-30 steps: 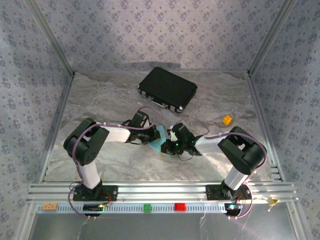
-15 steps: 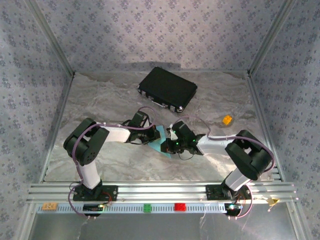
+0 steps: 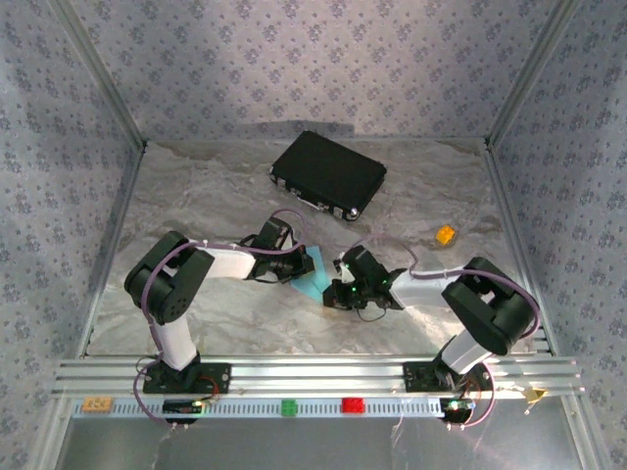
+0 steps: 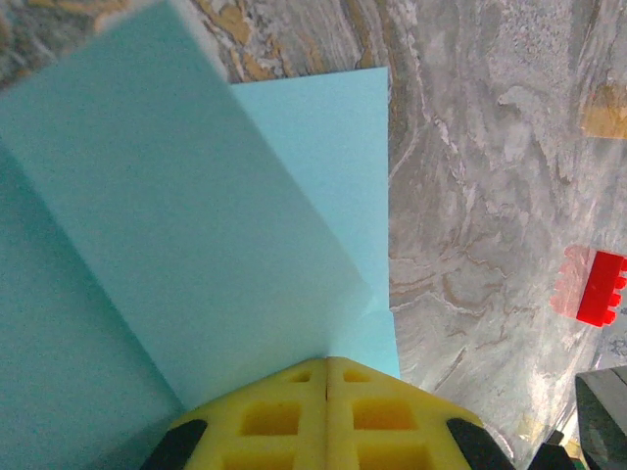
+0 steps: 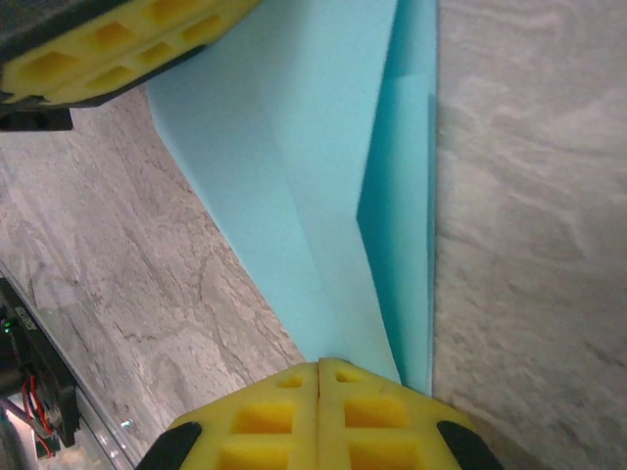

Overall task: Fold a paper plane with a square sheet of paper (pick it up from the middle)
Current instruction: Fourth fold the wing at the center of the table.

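1. now the blue paper (image 3: pixel 312 276) lies on the grey table (image 3: pixel 196 196) at the centre of the overhead view, between the two grippers and partly under them. it is already folded into a narrowing shape, not a flat square and not yet a finished dart.
2. in the right wrist view the paper (image 5: pixel 313 196) runs lengthwise up the frame from the right gripper (image 5: pixel 320 367), with its creases fanning out from the narrow end at the fingertips. the left gripper (image 5: pixel 127 44) sits on the wide end at the upper left of that frame.
3. so the long axis of the fold runs from one gripper to the other. each arm touches its own end, and neither is nearer to the paper than the other.
4. the left gripper (image 4: pixel 326 367) has its yellow pads (image 4: pixel 269 416) pressed together with no gap. a raised flap of paper (image 4: pixel 196 245) slopes from the upper left of that frame down to the tips. whether a layer is nipped between them i cannot tell.
5. the right gripper's pads (image 5: pixel 265 431) are likewise closed tight, tips resting on the paper's point. it looks like pressing rather than holding.
6. in the overhead view the left gripper (image 3: pixel 294 266) reaches in low from the left and the right gripper (image 3: pixel 335 291) reaches in low from the right, both forearms near level.
7. the next crease probably needs one tip to pin the paper while the other slides along that axis.
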`<state>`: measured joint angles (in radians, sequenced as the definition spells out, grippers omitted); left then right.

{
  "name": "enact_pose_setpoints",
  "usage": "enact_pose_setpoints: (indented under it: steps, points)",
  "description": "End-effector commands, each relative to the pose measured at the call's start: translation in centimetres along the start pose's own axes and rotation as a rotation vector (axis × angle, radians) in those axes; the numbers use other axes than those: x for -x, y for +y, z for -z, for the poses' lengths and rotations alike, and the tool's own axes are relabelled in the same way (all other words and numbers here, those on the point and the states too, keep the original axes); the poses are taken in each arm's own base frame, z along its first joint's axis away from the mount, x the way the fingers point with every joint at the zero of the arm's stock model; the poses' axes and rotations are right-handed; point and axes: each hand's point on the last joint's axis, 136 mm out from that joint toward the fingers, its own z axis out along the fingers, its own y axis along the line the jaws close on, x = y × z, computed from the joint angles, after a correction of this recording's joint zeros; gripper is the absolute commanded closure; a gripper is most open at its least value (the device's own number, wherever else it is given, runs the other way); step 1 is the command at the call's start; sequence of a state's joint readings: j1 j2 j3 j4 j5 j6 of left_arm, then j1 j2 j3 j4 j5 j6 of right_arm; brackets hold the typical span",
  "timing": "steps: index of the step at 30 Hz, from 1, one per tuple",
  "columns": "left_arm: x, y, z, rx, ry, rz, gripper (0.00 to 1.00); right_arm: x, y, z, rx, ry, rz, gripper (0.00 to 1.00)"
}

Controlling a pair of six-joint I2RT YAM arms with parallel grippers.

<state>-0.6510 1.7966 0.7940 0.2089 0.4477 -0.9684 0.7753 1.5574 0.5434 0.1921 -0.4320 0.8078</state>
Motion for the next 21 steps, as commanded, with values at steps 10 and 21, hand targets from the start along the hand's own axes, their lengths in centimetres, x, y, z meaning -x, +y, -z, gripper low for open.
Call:
enact_pose_setpoints:
  steps: [10, 21]
  points:
    - [-1.0, 2.3, -0.6, 0.079, 0.033, 0.013, 0.96, -2.6, -2.6, 0.6, 0.023, 0.004, -0.117, 0.98]
    - [-1.0, 2.3, -0.5, 0.076, 0.032, 0.011, 0.96, -1.8, -1.2, 2.7, 0.024, -0.029, -0.086, 0.98]
